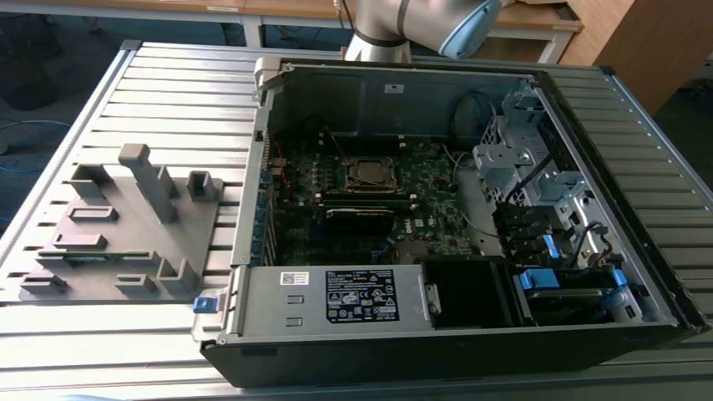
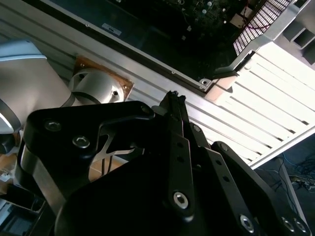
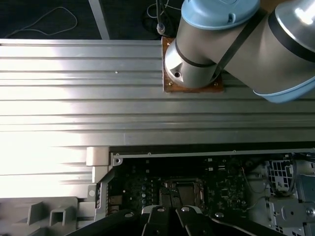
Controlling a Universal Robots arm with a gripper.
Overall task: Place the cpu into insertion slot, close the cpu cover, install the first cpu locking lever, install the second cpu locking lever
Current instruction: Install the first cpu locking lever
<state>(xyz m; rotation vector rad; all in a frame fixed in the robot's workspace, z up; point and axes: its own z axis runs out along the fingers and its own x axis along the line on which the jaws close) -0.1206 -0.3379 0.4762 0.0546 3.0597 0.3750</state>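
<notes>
The gripper (image 2: 173, 98) hangs high over the open computer case (image 1: 334, 334); its fingers meet at the tips with nothing visible between them, so I judge it clenched and empty. The relation that counts is that the insertion slot (image 3: 184, 191) lies almost straight ahead along the tool's own line. In the first wrist view the fingertips sit just beside the socket's edge, with the full depth of the case between the two. The slot is set in the motherboard (image 1: 435, 180), toward the case wall on the side of the arm's base (image 3: 192, 64). Being square, it offers no long axis to favour, and its edges run with the case walls. In the exterior view its middle looks dull grey inside a bright metal frame, which may be the cpu (image 1: 368, 174) seated under the cpu cover (image 1: 368, 162) (too small to be sure, and the locking levers cannot be made out). The way down to the board is open from above, with the drive cage (image 1: 523, 159) well apart toward the exterior view's right. The case rests on a slatted metal table (image 1: 167, 92), with a grey fixture tray (image 1: 112, 251) beside it on the exterior view's left
</notes>
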